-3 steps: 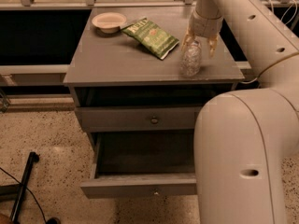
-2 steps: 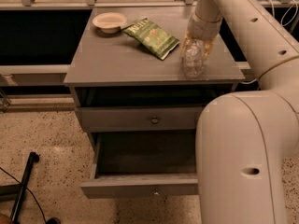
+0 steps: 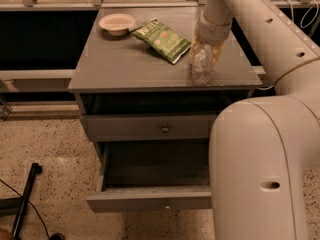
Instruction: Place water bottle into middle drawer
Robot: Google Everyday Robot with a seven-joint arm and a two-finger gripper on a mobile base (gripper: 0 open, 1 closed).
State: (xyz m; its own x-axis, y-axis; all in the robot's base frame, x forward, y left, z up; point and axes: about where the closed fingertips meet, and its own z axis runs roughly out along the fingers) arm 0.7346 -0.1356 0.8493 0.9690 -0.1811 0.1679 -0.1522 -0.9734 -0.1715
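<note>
gripper (image 3: pixel 205 54): over the grey cabinet's (image 3: pixel 125 59) right front corner, fingers pinching the water bottle (image 3: pixel 201 69)
water bottle: upright on the cabinet top, near its front edge
middle drawer (image 3: pixel 150 199): pulled open, low in the cabinet

We've 1 cam, up high & close, facing down at counter (image 3: pixel 125 66) front; pincer (image 3: pixel 204 59) upper right.

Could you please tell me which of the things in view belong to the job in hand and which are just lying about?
Part of the job: the water bottle, upright on the cabinet top; the gripper, down around the bottle's upper part; the middle drawer, pulled open.

Just lying about: the bowl; the green snack bag; the upper drawer, closed.
</note>
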